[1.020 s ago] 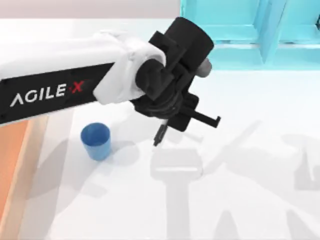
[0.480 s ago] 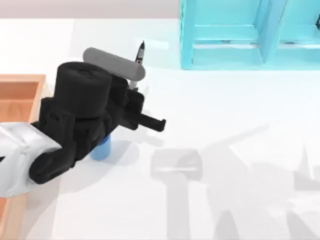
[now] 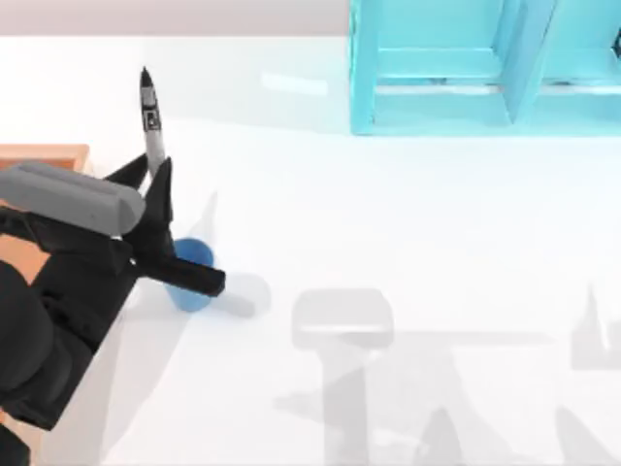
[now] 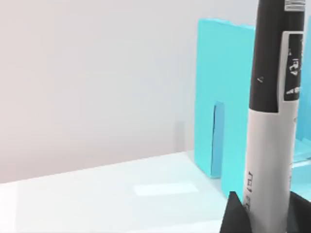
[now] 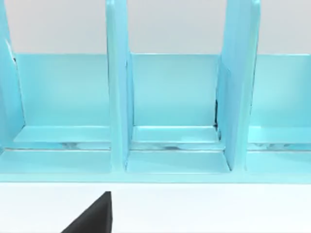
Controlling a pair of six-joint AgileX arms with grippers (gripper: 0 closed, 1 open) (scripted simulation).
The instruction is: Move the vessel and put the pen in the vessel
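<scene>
Near the desk's left edge, left claw (image 3: 155, 199) grips pen (image 3: 150, 121) above vessel (image 3: 191, 277); centre the pen over its mouth before release. Right claw's state: cannot tell.

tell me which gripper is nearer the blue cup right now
Left. The left gripper holds the pen right beside the blue cup, partly covering it in the top view. The right gripper is off facing the turquoise shelf.
</scene>
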